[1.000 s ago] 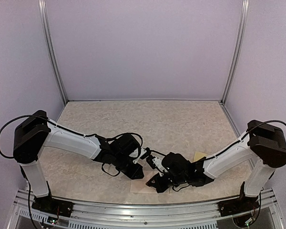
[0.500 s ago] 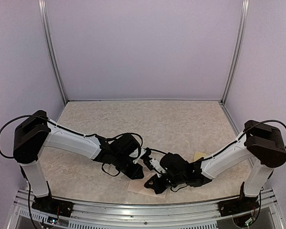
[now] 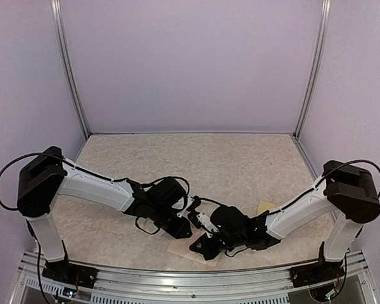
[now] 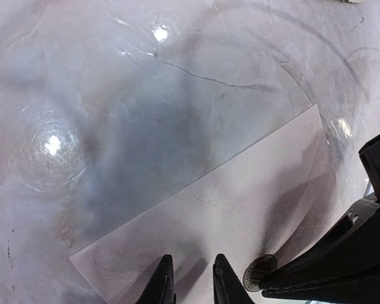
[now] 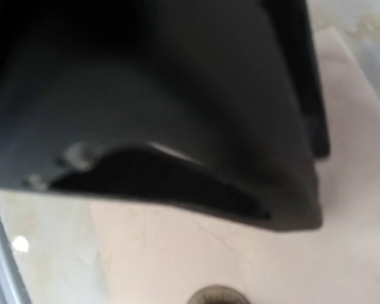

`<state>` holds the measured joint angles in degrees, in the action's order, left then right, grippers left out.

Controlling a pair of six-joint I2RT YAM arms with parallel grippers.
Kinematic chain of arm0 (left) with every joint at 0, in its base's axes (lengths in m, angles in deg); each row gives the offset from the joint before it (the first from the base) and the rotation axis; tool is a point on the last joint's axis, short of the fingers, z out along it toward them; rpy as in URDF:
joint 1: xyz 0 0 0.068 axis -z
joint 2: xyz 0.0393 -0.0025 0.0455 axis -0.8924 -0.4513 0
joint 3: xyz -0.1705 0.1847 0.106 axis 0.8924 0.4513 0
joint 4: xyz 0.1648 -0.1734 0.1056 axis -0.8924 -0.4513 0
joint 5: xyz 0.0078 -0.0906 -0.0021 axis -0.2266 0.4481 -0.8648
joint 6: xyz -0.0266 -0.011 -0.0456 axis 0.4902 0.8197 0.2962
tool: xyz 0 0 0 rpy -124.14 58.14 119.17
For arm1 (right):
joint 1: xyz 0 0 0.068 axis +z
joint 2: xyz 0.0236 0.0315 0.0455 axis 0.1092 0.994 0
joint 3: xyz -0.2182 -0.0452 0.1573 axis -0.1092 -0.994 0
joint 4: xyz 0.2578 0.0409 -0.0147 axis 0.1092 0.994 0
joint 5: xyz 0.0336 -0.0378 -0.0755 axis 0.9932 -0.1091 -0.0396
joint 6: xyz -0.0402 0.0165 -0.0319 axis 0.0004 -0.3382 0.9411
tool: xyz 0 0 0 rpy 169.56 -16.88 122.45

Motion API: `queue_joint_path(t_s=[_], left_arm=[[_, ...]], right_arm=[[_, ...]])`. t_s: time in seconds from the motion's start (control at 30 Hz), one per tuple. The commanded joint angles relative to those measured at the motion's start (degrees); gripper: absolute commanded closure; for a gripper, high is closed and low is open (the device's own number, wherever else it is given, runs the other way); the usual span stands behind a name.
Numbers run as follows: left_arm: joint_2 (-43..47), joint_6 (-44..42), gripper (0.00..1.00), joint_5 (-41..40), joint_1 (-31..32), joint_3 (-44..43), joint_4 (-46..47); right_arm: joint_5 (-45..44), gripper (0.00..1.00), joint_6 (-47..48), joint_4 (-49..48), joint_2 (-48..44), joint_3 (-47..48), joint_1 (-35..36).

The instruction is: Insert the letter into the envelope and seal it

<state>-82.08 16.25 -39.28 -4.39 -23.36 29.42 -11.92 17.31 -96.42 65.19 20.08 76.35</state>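
While reading the left wrist view, find the envelope [image 4: 234, 209] flat on the marbled table [image 4: 145, 95], at the near middle where both arms meet, with its long edge on a slant. Shows no raised flap. The right gripper holds a round gold-rimmed sticker [image 4: 261, 277] over it, close to its near edge.

Handling, as a judgement: very light, thin and limp. Likely to skate on the glossy top under a sideways push, and to crease or buckle under a hard pinch. Offers no free edge while flat. Better to pin it from above with one fingertip and work at a corner or long edge with the other. Press on the sticker, never drag across it.

Left gripper [image 4: 191, 282]: fingertips [image 4: 164, 285] a little apart, nothing between them, low at the paper; cannot tell whether touching.

Right gripper: closed on the sticker. Own view filled by a dark blurred mass, with only pale paper and the top of the sticker below it.

Writing: none legible anywhere. No brand, no address, no label. Only faint crease lines on the paper, and a ridged pattern round the sticker's rim, too small to read.

Also present: a yellowish sheet [image 3: 264, 208], well apart toward the right arm.
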Motion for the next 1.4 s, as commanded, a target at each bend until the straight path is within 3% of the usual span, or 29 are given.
queue_joint_path(t_s=[0.0,0.17,0.33,0.93,1.37], left_arm=[[5.6,2.9,0.77,-4.7,-0.4,2.6,1.4],[17.1,8.7,0.73,-6.6,-0.3,7.1,4.6],[22.3,12.8,0.78,-9.0,1.1,11.7,7.0],[9.3,18.7,0.99,-7.7,6.5,18.2,22.7],[6.5,20.3,1.0,-7.8,7.0,22.1,24.9]], right_arm=[[-1.0,1.0,-2.6,-1.3,-4.0,-3.0,1.1],[-1.4,1.0,-3.2,-0.7,-11.6,-4.9,1.1],[-4.9,1.0,-3.0,3.6,-15.5,-5.0,0.8],[-0.5,1.0,-1.0,0.7,-3.4,0.6,0.5],[0.9,1.0,-0.6,0.9,2.9,2.3,0.4]])
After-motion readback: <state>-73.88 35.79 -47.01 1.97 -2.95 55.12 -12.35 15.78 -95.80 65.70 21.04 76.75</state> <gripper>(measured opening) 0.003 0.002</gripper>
